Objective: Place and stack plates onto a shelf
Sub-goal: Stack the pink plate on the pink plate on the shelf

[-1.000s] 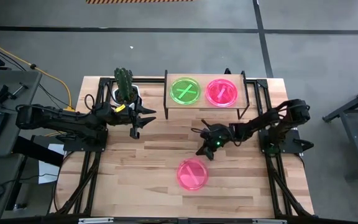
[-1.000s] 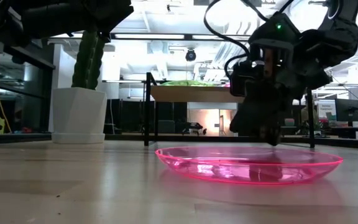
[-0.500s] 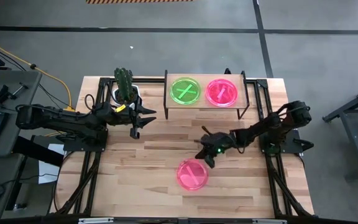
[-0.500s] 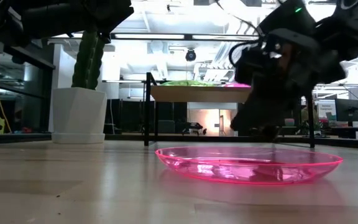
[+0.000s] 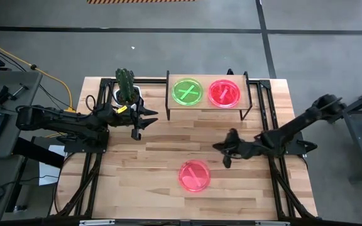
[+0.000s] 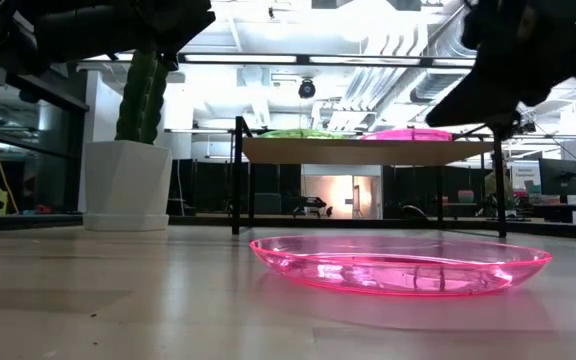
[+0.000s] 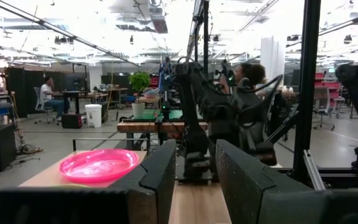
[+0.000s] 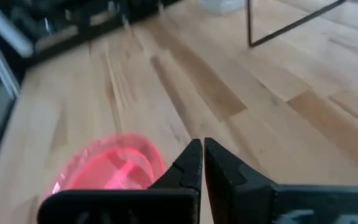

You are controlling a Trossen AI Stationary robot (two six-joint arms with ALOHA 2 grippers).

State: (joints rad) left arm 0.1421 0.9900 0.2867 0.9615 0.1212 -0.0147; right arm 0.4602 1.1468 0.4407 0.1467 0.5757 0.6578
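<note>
A pink plate (image 5: 194, 175) lies flat on its underside on the wooden table; it also shows in the low view (image 6: 403, 262) and in the right wrist view (image 7: 98, 165) (image 8: 110, 171). A lime green plate (image 5: 188, 91) and a pink plate (image 5: 224, 93) lie side by side on the shelf (image 5: 207, 107) at the table's far side. My right gripper (image 5: 225, 158) is shut and empty, up off the table, to the right of and beyond the loose plate; its fingers show in its wrist view (image 8: 202, 163). My left gripper (image 5: 137, 130) is open and empty, left of the shelf (image 7: 194, 168).
A white pot with a green cactus (image 5: 127, 91) stands at the far left, beside my left gripper, and shows in the low view (image 6: 128, 180). The shelf's black legs (image 5: 249, 107) stand near my right arm. Bare wood lies around the loose plate.
My right gripper has risen from just above the table near the loose pink plate's far rim and drawn back toward the table's right edge. In the low view it has left the middle of the picture upward. The plate has stayed put.
</note>
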